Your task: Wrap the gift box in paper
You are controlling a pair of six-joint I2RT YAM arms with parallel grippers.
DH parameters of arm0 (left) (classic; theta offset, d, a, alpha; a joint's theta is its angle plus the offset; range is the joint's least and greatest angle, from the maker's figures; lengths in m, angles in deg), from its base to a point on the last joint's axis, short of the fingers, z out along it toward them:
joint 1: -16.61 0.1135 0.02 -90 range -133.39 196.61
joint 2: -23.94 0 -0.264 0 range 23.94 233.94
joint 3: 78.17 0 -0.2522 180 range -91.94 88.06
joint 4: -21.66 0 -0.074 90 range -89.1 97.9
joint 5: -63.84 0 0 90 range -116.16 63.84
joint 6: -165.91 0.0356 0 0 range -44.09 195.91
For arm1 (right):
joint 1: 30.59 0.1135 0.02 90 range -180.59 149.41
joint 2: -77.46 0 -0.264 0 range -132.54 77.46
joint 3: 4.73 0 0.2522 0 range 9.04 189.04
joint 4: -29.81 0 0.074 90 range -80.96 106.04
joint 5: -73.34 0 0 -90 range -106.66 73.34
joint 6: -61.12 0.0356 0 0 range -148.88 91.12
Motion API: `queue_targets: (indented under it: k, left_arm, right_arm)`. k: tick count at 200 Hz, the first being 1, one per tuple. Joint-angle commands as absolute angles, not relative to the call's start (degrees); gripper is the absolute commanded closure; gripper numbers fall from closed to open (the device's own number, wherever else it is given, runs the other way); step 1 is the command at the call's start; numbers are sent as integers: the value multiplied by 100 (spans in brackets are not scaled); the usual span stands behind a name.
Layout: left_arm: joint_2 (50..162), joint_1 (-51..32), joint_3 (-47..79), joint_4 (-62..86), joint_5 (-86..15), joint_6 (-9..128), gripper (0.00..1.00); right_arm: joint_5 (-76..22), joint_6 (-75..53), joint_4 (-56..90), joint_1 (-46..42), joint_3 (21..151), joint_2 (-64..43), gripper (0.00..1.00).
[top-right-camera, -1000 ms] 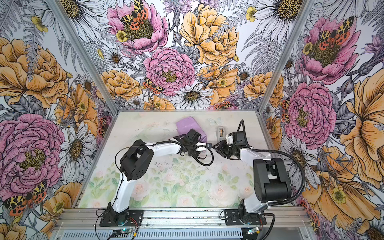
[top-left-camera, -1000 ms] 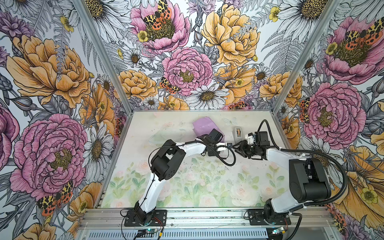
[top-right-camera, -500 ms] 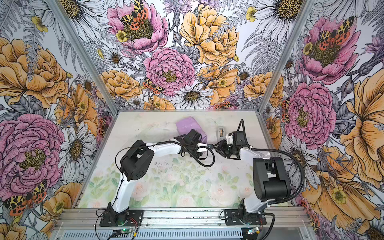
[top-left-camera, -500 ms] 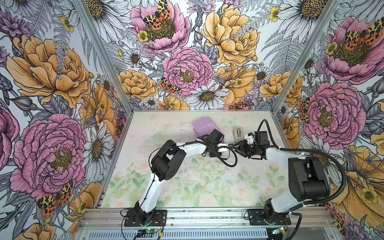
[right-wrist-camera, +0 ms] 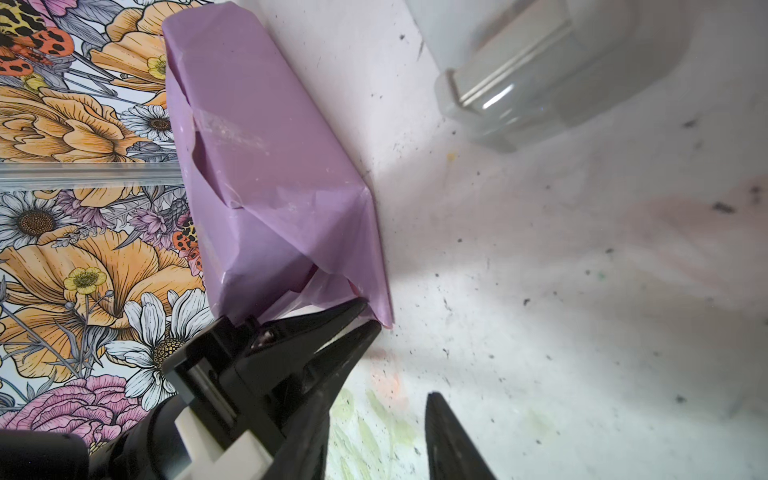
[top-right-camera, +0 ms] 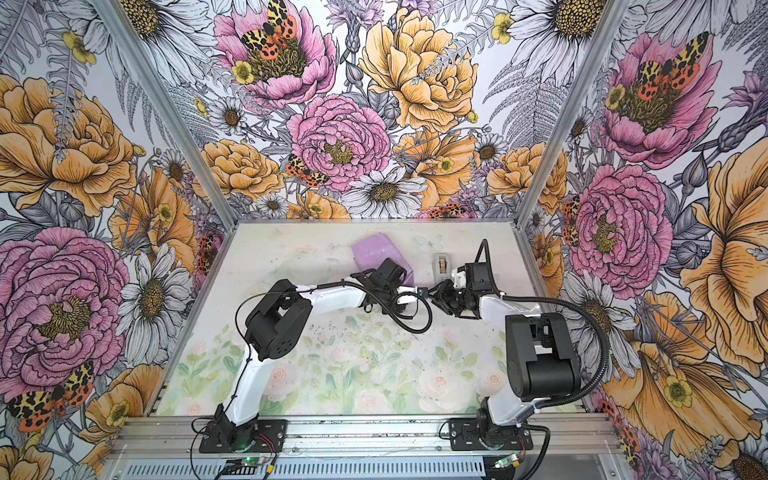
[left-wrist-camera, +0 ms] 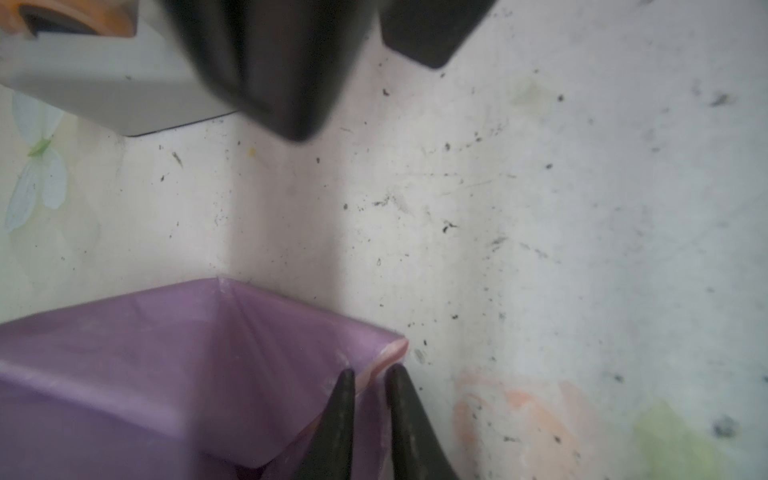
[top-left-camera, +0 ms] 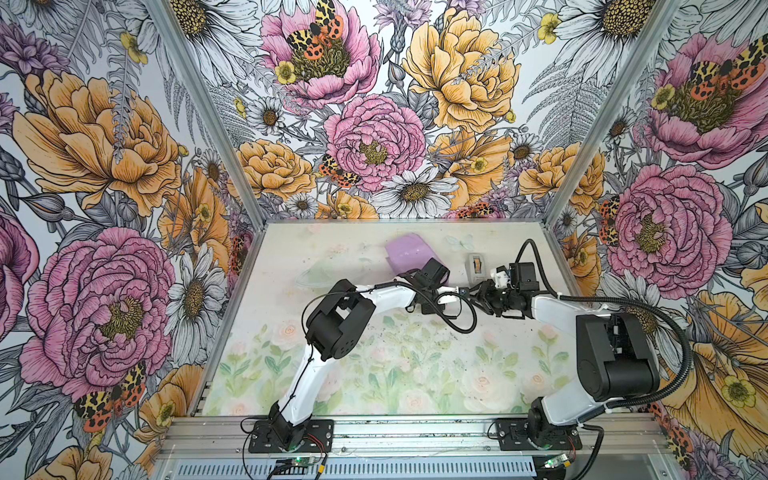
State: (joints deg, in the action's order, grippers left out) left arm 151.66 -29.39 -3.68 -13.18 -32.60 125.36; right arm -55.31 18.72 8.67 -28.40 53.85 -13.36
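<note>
Item one, the desk [top-left-camera: 365, 374]: floral-printed, and bare at its left and near parts in both top views. Item two, the gift box [top-left-camera: 405, 255]: it lies toward the far middle of the desk and is wrapped in lilac paper. The paper [right-wrist-camera: 266, 137] is already folded over its top, and a strip of clear tape [right-wrist-camera: 226, 124] sits on the seam. Item three, the end flap: it is drawn into a triangular point at the box end nearest the arms, not yet folded up. Item four, the left hand [left-wrist-camera: 370, 384]: its jaws stood apart a moment ago and are now closing on the pink-edged tip of that flap, as both wrist views show. We judge that the flap is about to be secured and can then be pulled taut and laid against the box end, so the wrap is well along with this end still to close. Item five, the tape dispenser [top-left-camera: 477, 266]: small and grey, it stands just right of the box and apart from it. Item six, the right hand [top-left-camera: 480, 293]: it hovers beside the left hand, near the dispenser, with its jaws partly open and nothing between them. We judge it free to fetch tape or press the fold.
</note>
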Motion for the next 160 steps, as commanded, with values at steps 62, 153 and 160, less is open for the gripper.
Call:
queue_targets:
  k: [62,153,160]
  left_arm:
    - [14972,-2798,-500,-1583,-3873,12317,100]
    - [14538,-2622,-164,-1242,-4282,12084,100]
    - [14514,-2621,-137,-1223,-4284,12078,100]
  right_arm:
    - [-5517,2073,980,-2600,5762,-1695,58]
    - [-5607,2657,1432,-2214,6053,-2311,57]
    - [-5620,2690,1465,-2177,6081,-2364,57]
